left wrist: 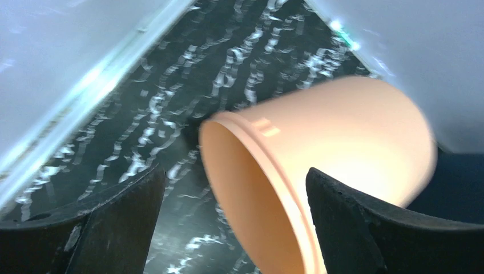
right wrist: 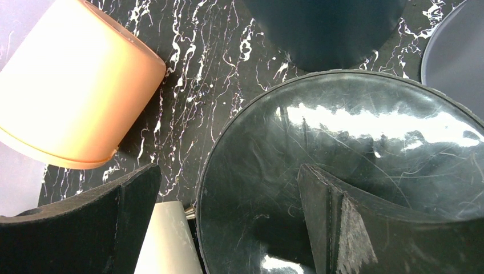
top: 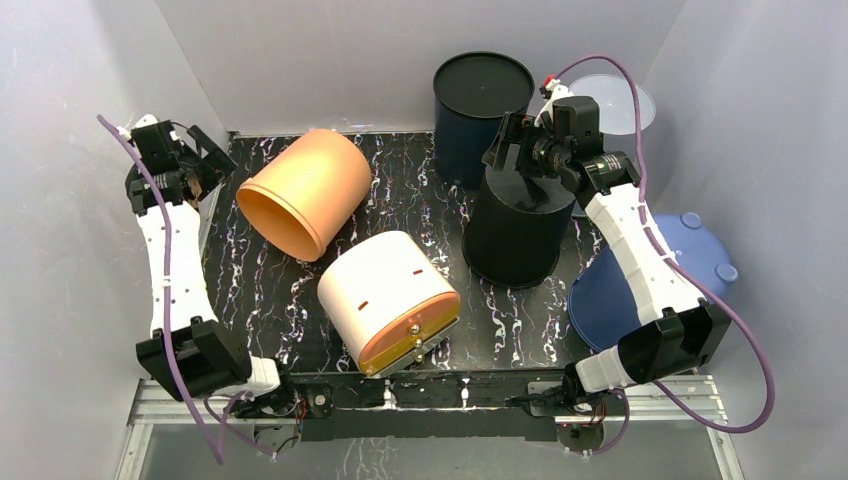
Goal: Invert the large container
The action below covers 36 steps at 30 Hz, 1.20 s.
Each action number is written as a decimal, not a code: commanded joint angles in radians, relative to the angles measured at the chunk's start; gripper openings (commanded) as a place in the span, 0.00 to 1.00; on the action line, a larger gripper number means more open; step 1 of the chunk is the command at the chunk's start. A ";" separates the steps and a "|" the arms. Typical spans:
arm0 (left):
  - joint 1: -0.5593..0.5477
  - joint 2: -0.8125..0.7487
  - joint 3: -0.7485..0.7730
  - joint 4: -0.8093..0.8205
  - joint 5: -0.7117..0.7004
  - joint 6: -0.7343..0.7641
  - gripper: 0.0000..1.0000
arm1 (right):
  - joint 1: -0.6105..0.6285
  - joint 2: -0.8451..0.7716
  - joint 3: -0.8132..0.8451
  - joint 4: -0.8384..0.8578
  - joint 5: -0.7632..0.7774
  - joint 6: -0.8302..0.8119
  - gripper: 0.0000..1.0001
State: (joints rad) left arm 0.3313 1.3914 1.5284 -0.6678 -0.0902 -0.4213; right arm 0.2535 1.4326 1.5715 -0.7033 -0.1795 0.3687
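Observation:
A black container [top: 515, 235] stands at centre right with its flat base up and its wider rim down on the table. In the right wrist view its scratched glossy base [right wrist: 365, 131] fills much of the frame. My right gripper [top: 510, 150] is open just above that base, one finger over the base and the other beyond its left edge [right wrist: 228, 171]. My left gripper [top: 205, 165] is open and empty at the far left. It faces the mouth of an orange container [left wrist: 342, 131] that lies on its side, the rim seen between the fingers [left wrist: 235, 171].
The orange container [top: 305, 190] lies at back left. A white container with an orange lid [top: 385, 290] lies on its side at the front centre. A dark navy container [top: 482, 110] stands at the back. A blue container stands at the right wall, a pale round lid [top: 615, 100] behind.

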 commanded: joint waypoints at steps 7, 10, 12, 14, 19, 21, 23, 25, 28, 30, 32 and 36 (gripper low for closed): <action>-0.004 -0.162 -0.178 0.133 0.406 -0.324 0.90 | -0.001 -0.018 -0.020 0.054 -0.009 0.001 0.91; -0.004 -0.165 -0.236 0.180 0.416 -0.357 0.91 | -0.002 -0.017 -0.017 0.051 -0.018 0.001 0.91; -0.005 -0.166 -0.289 0.237 0.444 -0.370 0.91 | 0.000 -0.019 -0.021 0.051 -0.017 0.001 0.91; -0.005 -0.154 -0.340 0.271 0.460 -0.368 0.91 | 0.000 -0.019 -0.025 0.052 -0.019 -0.001 0.91; -0.005 -0.138 -0.482 0.486 0.558 -0.447 0.85 | -0.001 -0.013 -0.018 0.056 -0.027 0.002 0.91; -0.004 -0.114 -0.528 0.585 0.594 -0.494 0.72 | 0.000 -0.012 -0.018 0.056 -0.029 0.001 0.91; -0.005 -0.077 -0.534 0.607 0.646 -0.506 0.51 | 0.000 -0.012 -0.019 0.056 -0.031 0.003 0.91; -0.010 -0.068 -0.533 0.589 0.649 -0.483 0.34 | 0.000 -0.017 -0.025 0.056 -0.028 0.002 0.91; -0.011 -0.084 -0.538 0.575 0.636 -0.462 0.15 | 0.000 -0.023 -0.042 0.062 -0.025 0.001 0.91; -0.012 -0.085 -0.540 0.598 0.652 -0.469 0.04 | -0.001 -0.019 -0.048 0.064 -0.035 0.003 0.91; -0.014 -0.076 -0.536 0.641 0.678 -0.493 0.00 | -0.001 -0.012 -0.045 0.069 -0.050 0.008 0.91; -0.037 -0.028 -0.470 0.673 0.735 -0.515 0.00 | -0.001 0.008 -0.012 0.066 -0.061 0.012 0.90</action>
State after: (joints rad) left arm 0.3153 1.3350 0.9977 -0.0235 0.5663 -0.9024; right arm 0.2531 1.4311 1.5414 -0.6430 -0.2138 0.3706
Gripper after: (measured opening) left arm 0.118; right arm 0.905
